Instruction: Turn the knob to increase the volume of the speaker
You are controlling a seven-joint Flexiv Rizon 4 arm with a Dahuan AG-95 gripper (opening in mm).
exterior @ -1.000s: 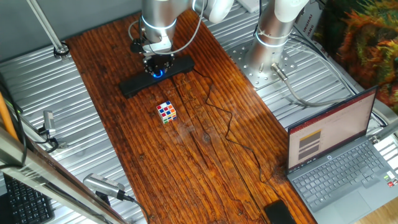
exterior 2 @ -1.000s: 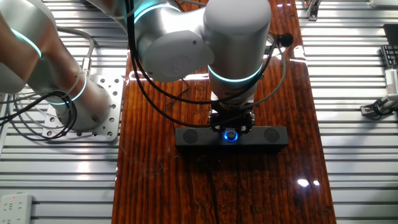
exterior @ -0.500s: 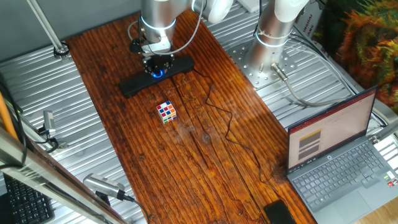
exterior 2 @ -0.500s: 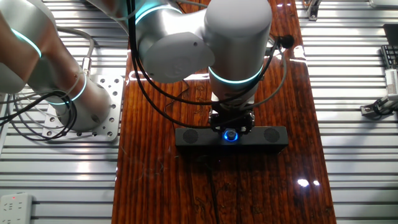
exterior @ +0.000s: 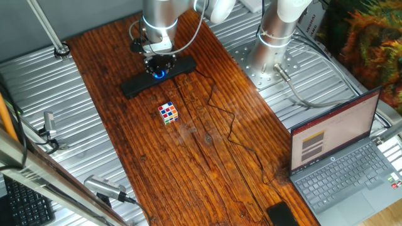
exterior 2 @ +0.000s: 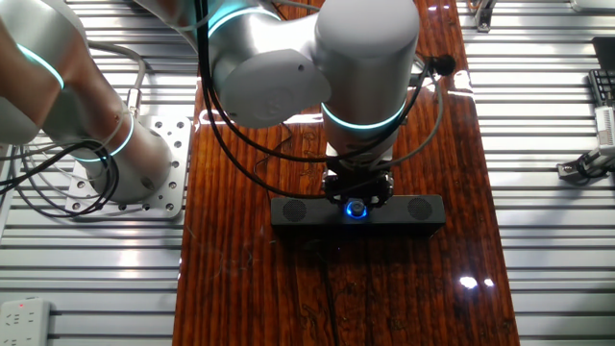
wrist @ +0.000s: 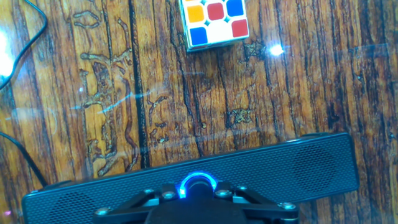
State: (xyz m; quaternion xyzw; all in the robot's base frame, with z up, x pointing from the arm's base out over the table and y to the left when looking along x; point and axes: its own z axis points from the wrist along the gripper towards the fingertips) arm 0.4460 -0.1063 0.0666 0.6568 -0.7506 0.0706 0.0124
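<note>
Hand view looks down past the gripper [wrist: 198, 200] at the knob [wrist: 198, 184], whose blue ring glows right between the two fingers at the middle of the speaker [wrist: 311, 168]. The fingers look pressed on the sides of the knob, pinching it, so I think the next move is just a twist on the spot. The speaker's long side runs across the wooden table [exterior 2: 404, 288], the colourful cube [exterior: 168, 112] sits well apart in front of it, and the thin cable [exterior: 232, 129] trails away, so there is open room to turn.

Glossy grained wood table [wrist: 298, 74]; matt black mesh-faced speaker [wrist: 311, 165].
</note>
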